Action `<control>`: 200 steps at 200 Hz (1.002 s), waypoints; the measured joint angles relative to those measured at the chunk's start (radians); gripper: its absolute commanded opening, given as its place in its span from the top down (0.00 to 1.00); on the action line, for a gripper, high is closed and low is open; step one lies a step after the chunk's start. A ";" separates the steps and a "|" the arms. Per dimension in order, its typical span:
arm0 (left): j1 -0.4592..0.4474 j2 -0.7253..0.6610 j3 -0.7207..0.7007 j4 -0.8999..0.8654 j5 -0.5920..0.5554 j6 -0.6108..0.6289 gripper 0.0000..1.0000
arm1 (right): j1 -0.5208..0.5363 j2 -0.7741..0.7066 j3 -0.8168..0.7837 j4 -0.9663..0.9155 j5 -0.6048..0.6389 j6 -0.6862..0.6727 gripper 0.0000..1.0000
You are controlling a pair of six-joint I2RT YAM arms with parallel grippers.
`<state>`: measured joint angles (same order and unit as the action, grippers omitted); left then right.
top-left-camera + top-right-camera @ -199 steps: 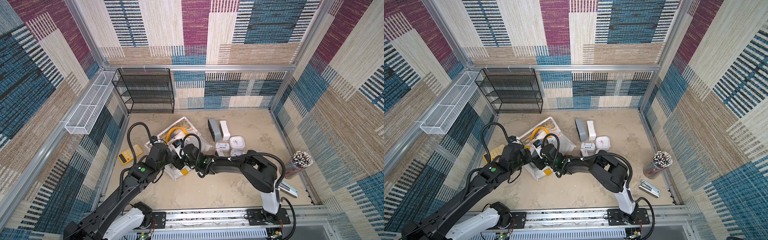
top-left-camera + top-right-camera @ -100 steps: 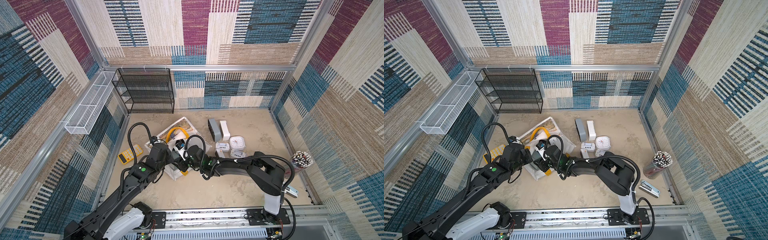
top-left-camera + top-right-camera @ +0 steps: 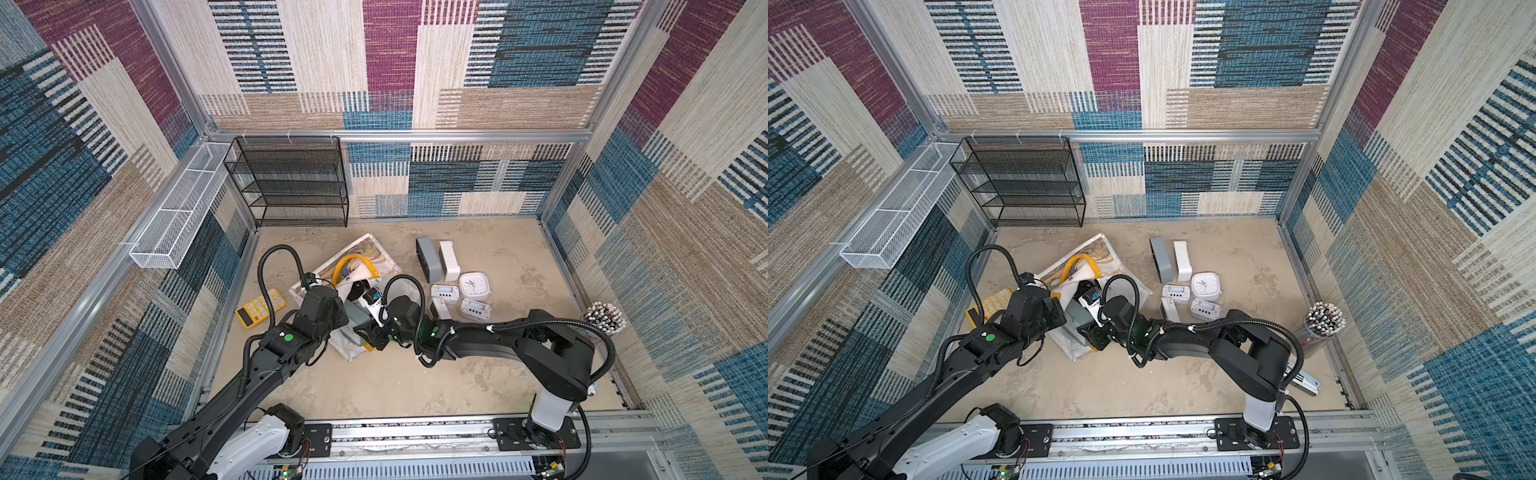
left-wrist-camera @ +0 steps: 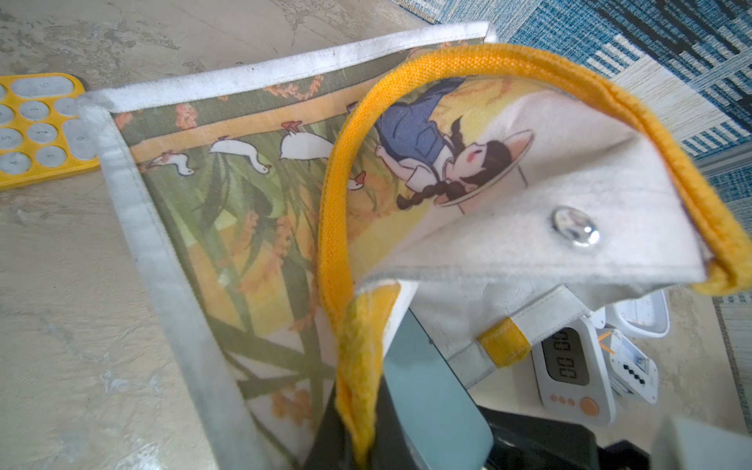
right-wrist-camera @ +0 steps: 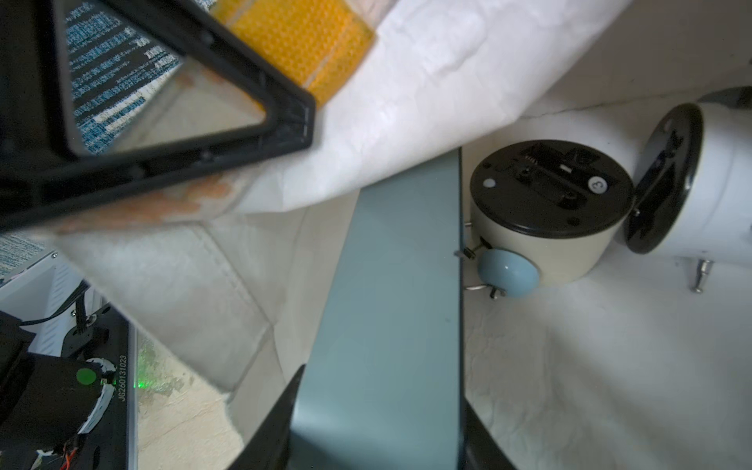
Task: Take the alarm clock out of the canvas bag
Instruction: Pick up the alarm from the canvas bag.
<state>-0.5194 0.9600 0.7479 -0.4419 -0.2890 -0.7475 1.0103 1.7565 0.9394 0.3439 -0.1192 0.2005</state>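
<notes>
The canvas bag [image 3: 365,257] [image 3: 1096,254] lies on its side on the table, white with a printed picture [image 4: 244,195] and yellow handles. My left gripper [image 4: 358,439] [image 3: 341,300] is shut on a yellow handle at the bag's mouth and holds the lip up. My right gripper [image 5: 378,431] [image 3: 368,332] is shut on the alarm clock [image 5: 390,285] [image 4: 431,386] [image 3: 356,318], a flat grey-blue slab. The clock's far end lies under the bag's white lip [image 5: 427,81]. Deeper inside lie a round cream clock [image 5: 545,211] and a white cylinder clock [image 5: 712,183].
Several clocks stand right of the bag: a grey one [image 3: 428,259], white ones [image 3: 449,259], a square dial one [image 3: 473,284]. A yellow calculator [image 3: 261,307] lies left of it. Black mesh shelf [image 3: 291,183], white wire basket [image 3: 178,220], pen cup [image 3: 604,318], stapler [image 3: 1304,380].
My right gripper has drawn back to the right and toward the near edge, sliding the grey-blue clock out through the bag's mouth. The left arm has held its place.
</notes>
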 measured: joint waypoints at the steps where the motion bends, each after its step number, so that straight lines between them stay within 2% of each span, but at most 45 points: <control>1: 0.000 0.000 0.000 0.000 0.000 0.000 1.00 | 0.000 -0.003 -0.003 0.000 0.000 0.000 0.71; 132: 0.000 0.000 0.000 0.003 -0.002 0.000 1.00 | 0.000 -0.221 -0.212 0.040 0.069 0.001 0.73; 200: 0.000 -0.003 -0.002 -0.007 -0.023 0.000 1.00 | 0.002 -0.185 -0.133 -0.016 0.097 0.018 0.73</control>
<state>-0.5190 0.9569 0.7460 -0.4488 -0.3119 -0.7471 1.0122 1.5711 0.8062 0.3279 -0.0223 0.2180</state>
